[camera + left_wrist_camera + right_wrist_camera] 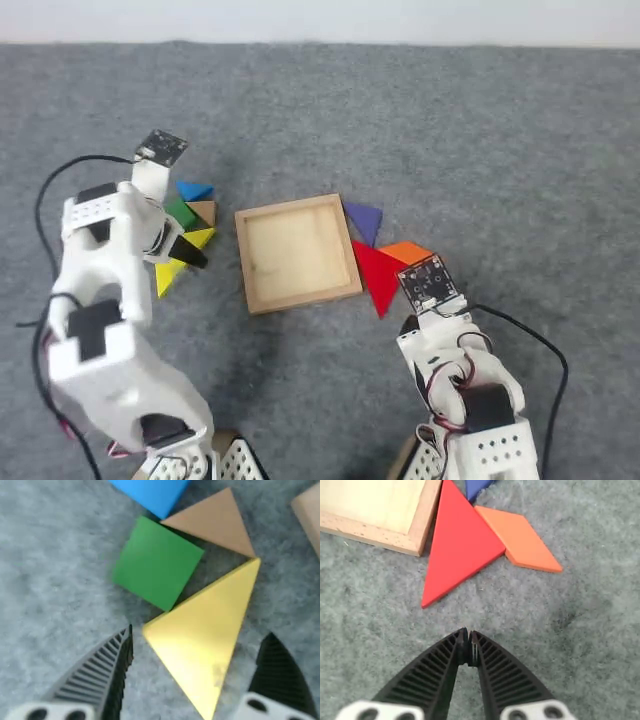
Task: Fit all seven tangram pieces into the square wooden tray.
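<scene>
Nearest the left wrist camera, the left tool [199, 635] stands open, one ribbed finger on each side of the narrow end of the yellow triangle [205, 645]. Neither finger touches the piece. The triangle is large and flat, with a glossy face. Just past it lies the green square [157, 562], one corner at the yellow piece. Beyond that are a small tan triangle [215, 525] and a blue piece [150, 490], all packed close together on the grey felt surface [45, 555].

In the right wrist view, the right tool [469, 632] is closed on nothing, fingertips pressed together above bare felt. Ahead of it the large red triangle [457, 545] lies with one long edge against the rim of the wooden tray [420, 530]. The orange parallelogram [520, 540] touches the red triangle's other side. A dark purple triangle [477, 487] sits past both.

The high view gives the overall layout, while the wrist views give edges and contact. The square tray [295, 250], pale wood with a raised rim, lies slightly turned between the two arms. All seven pieces lie outside it on the felt. Four cluster just beside one side of the tray, under the left arm. The other three fan out from the opposite side, in front of the right arm.
</scene>
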Controlling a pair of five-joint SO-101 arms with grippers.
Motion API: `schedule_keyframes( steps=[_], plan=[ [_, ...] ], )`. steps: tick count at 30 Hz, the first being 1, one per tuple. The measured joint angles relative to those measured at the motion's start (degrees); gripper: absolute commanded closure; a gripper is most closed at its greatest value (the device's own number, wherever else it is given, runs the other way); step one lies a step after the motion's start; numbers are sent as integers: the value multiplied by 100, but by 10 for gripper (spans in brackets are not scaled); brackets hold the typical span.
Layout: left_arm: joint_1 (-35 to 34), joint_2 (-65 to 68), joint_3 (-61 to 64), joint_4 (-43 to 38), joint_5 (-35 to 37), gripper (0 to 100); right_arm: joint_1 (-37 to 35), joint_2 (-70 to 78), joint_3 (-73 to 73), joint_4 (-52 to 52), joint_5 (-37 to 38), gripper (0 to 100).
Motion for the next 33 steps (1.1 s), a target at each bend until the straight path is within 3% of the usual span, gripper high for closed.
schedule_keyframes(
  steps=[8, 27, 33],
  plan=[
    [-26, 993, -1169, 1116, 9, 640, 0, 0, 0, 0, 0, 986],
    [-88, 1081, -1222, 1398, -1292, 638, 0, 0, 0, 0, 0, 986],
    [-105, 1204, -1301, 1424, -1336, 637, 0, 0, 0, 0, 0, 986]
  ],
)
